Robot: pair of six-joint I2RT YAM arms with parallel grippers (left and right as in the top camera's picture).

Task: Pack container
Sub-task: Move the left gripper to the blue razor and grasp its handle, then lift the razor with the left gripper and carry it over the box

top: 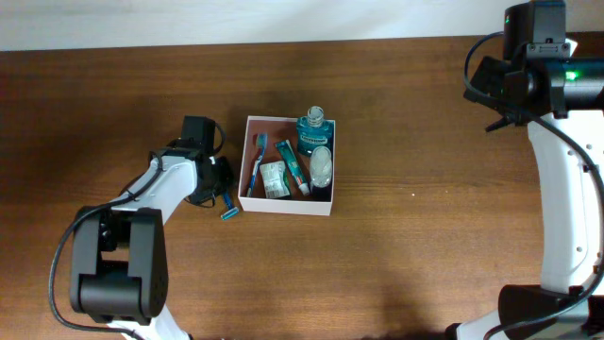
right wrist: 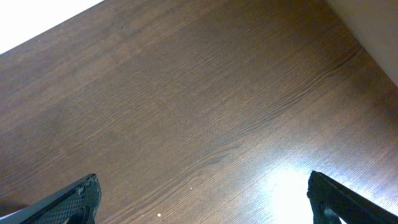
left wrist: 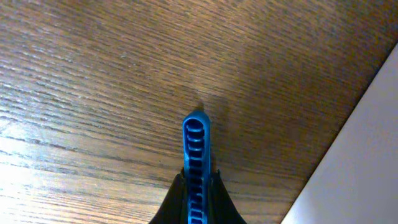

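Gripping noted on the left: a blue ribbed plastic razor (left wrist: 196, 155) is clamped by its handle between the closed dark fingers of the left gripper (left wrist: 196, 202). The razor is held just beside the lower left corner of the shallow square white-walled container (top: 283, 205), outside it. Contact between the razor and the dark brown wooden table (top: 425, 236) cannot be told. The container is placed mid-table. Inside it are seen a blue mouthwash bottle (top: 314, 130), a blue-handled toothbrush (top: 257, 162), a teal-and-white toothpaste tube (top: 294, 165), a small white sachet (top: 273, 179) and a pale oval item (top: 322, 163), not identifiable. The right gripper (right wrist: 205, 202) is spread wide, nothing held, above bare table, well apart from the container.
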